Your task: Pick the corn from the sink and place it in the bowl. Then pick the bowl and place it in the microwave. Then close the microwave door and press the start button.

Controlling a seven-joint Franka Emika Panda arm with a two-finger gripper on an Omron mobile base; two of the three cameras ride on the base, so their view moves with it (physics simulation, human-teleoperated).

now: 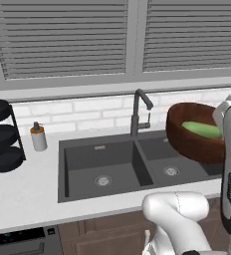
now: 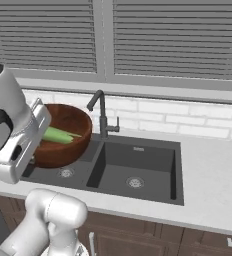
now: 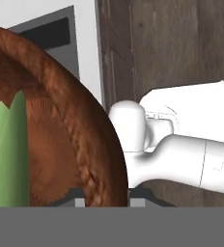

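The reddish-brown wooden bowl point(image 1: 189, 142) point(image 2: 63, 150) hangs tilted over the dark grey sink point(image 1: 97, 167) point(image 2: 138, 167), above the basin nearest my arm. Inside it lies the corn point(image 1: 202, 129) point(image 2: 58, 135) point(image 3: 7, 159), showing mostly its green husk. My gripper point(image 3: 106, 201) is shut on the bowl's rim point(image 3: 92, 159), one finger inside and one outside. In the base views the white hand point(image 2: 35, 127) point(image 1: 223, 113) sits at the bowl's near edge. The microwave and its door are out of view.
A tall dark faucet point(image 1: 137, 112) point(image 2: 103, 115) rises behind the sink, close to the bowl. A soap dispenser point(image 1: 38, 137) and a rack of black dishes point(image 1: 3, 137) stand on the counter's left. An oven top point(image 1: 23, 241) shows below the counter.
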